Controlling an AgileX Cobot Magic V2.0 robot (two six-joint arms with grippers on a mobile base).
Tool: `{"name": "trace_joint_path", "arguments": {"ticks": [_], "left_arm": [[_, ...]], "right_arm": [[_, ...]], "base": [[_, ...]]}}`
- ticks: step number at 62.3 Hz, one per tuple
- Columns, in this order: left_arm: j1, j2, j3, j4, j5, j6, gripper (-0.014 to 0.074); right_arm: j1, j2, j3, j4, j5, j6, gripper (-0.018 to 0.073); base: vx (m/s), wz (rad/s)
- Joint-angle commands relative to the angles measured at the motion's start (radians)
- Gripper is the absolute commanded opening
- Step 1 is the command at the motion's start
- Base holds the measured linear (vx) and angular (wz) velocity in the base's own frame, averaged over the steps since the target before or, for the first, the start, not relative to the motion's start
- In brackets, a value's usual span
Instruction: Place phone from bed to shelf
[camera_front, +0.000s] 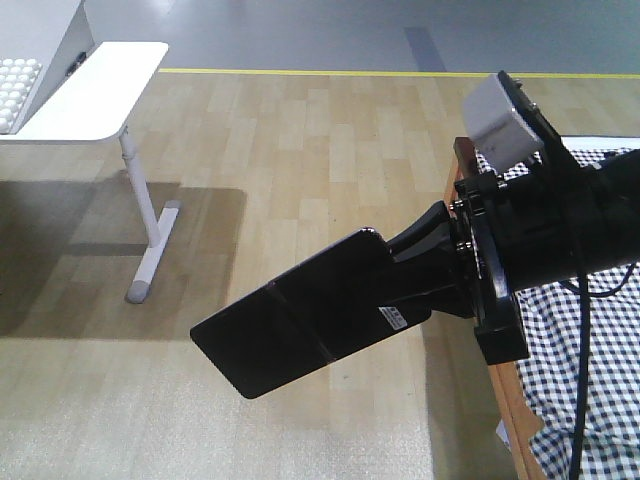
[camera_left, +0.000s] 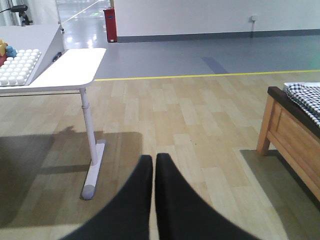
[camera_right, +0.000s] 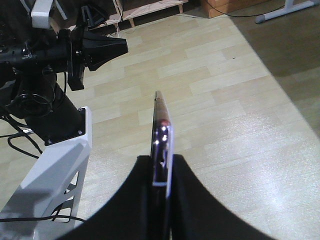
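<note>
Pale plank flooring lies under the phone, which I hold in the air just off the bed. Right gripper pinches both faces at one end; left gripper is closed on nothing. Treat the slab as light, stiff, glossy, slippery and fragile; I judge a hold nearer its middle safer.

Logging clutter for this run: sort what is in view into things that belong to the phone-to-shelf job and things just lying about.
Belongs to the job:
- phone, clamped in the right end effector
- bed, with its checked sheet

Just lying about:
- white side table
- tray of white balls
- left end effector, shut on nothing, idle
</note>
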Motion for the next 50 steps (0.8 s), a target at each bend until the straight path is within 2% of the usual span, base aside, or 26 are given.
{"name": "trace_joint_path", "arguments": {"ticks": [1, 50], "left_arm": [[0.001, -0.005, 0.002, -0.01, -0.071, -0.004, 0.0001], [0.001, -0.005, 0.002, -0.01, -0.071, -0.004, 0.0001]], "right_arm": [[-0.002, -0.031, -0.026, 0.094, 0.069, -0.006, -0.0001], [-0.002, -0.031, -0.026, 0.094, 0.069, -0.006, -0.0001]], "base": [[0.18, 0.05], [0.17, 0.03]]}}
